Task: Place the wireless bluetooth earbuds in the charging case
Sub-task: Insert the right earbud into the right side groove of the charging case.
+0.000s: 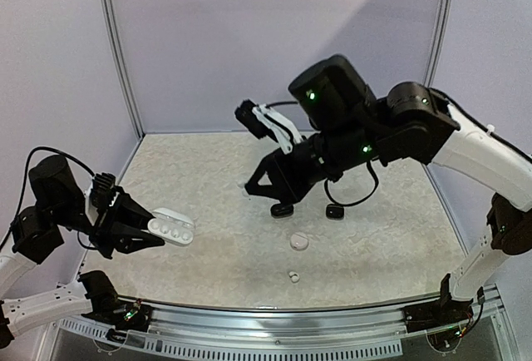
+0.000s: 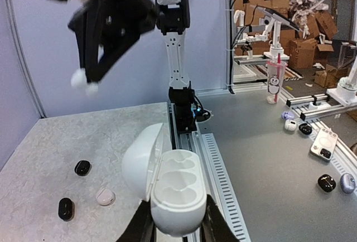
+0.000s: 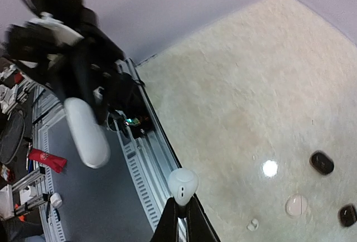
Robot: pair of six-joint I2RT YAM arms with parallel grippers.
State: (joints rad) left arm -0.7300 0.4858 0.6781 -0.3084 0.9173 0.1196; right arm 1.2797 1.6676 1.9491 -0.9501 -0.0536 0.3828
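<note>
The speckled desk [image 1: 391, 220] stretches pale under both arms. The right arm [image 1: 416, 128] reaches in high over the middle, and the left arm [image 1: 50, 203] sits high at the near left corner. The left jaws are clamped tight on the base of the open charging case [image 2: 174, 189], lid thrown back and its moulded wells facing up, bare as far as I can see. The right jaws are pinched shut on one white earbud [image 3: 183, 182], held in the air well apart from the case.

Down on the desk lie a closed black earbud [image 1: 282, 210] case, a second black one [image 1: 334, 211] beside it, a rounded white earbud [image 1: 298, 242] case, closed too, and a smaller white bit [image 1: 293, 276] (too tiny for me to name).

I'd say this is the carry. Next the bud must cross to the case, turn to match a well, and be let go only once seated.
</note>
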